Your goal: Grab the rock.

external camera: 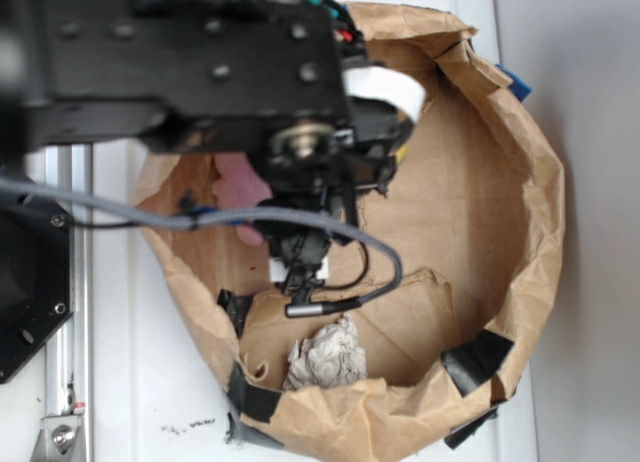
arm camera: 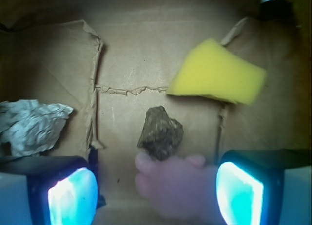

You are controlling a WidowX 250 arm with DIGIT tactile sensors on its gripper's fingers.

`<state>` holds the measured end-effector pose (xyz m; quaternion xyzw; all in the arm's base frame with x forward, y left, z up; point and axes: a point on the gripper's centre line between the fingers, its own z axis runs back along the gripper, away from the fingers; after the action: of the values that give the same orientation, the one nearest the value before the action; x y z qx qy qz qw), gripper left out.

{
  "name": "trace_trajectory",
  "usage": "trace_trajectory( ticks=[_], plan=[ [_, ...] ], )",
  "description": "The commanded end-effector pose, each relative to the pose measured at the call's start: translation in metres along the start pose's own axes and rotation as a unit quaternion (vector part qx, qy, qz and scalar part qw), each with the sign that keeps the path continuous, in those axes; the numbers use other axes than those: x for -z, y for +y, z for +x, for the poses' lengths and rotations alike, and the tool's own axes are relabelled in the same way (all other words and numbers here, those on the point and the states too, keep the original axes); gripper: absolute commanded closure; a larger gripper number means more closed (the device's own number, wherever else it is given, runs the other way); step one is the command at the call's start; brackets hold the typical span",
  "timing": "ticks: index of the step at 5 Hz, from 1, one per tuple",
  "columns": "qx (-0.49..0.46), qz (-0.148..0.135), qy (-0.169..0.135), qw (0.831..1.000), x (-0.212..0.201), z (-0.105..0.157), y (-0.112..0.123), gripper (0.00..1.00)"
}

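Wrist view: jaws apart and empty, gripper (arm camera: 156, 191) above the cardboard floor (arm camera: 131, 54), rock (arm camera: 160, 133) ahead between them, touching the pink bunny (arm camera: 173, 186), below the sponge (arm camera: 217, 71).

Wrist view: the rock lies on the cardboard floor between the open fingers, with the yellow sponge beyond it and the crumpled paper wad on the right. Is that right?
One detail is wrong: the paper wad is on the left of the wrist view, not the right. The rest holds: the rock lies on the cardboard floor, the gripper is open around that line, and the yellow sponge sits beyond it.
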<state>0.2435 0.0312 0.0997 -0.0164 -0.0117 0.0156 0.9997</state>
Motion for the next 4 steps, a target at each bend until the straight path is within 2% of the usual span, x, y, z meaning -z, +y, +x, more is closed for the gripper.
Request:
trace_trajectory(
  ticks=[1, 2, 4],
  plan=[
    [-0.02, 0.024, -0.041, 0.999, 0.011, 0.033, 0.018, 0.0],
    [-0.019, 0.03, -0.035, 0.999, 0.02, 0.043, 0.019, 0.0],
    [0.016, 0.019, -0.033, 0.999, 0.025, 0.045, 0.008, 0.0]
  ],
)
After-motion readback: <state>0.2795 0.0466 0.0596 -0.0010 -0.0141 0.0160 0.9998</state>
